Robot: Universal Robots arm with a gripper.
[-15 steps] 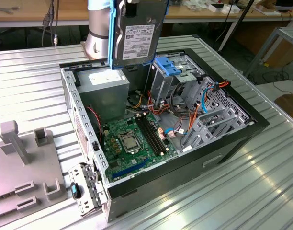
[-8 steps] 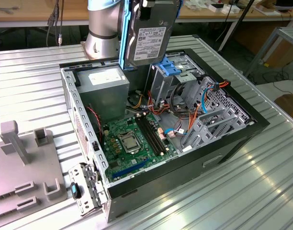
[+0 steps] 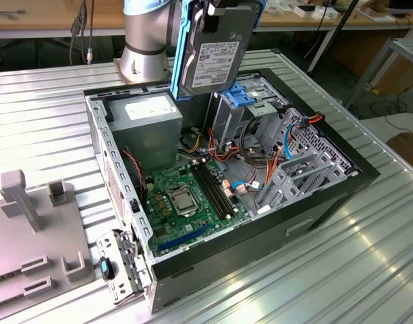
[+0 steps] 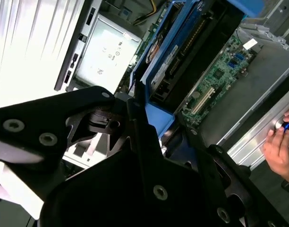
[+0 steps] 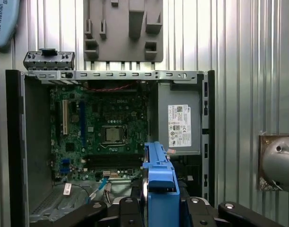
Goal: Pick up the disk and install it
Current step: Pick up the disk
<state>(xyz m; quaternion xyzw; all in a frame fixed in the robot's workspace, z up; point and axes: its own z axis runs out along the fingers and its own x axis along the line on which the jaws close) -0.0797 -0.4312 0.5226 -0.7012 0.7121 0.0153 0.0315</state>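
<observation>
Exterior view, left to right. Grey fixture plate (image 3: 38, 243) lies on the ribbed table (image 3: 368, 256). Open computer case (image 3: 102, 142) has the power supply box (image 3: 152, 125) at its far left. The disk (image 3: 213, 50) hangs upright in the air over the case's far side, just left of the drive cage (image 3: 250, 108). Gripper (image 5: 159, 208) is clamped tight on the disk's blue frame.

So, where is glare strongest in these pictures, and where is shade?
Second wrist view: the ribbed table is blown out to white, the disk dim. Exterior view: soft bright streaks on the table. First wrist view: even light, the case's side wall shaded.
</observation>
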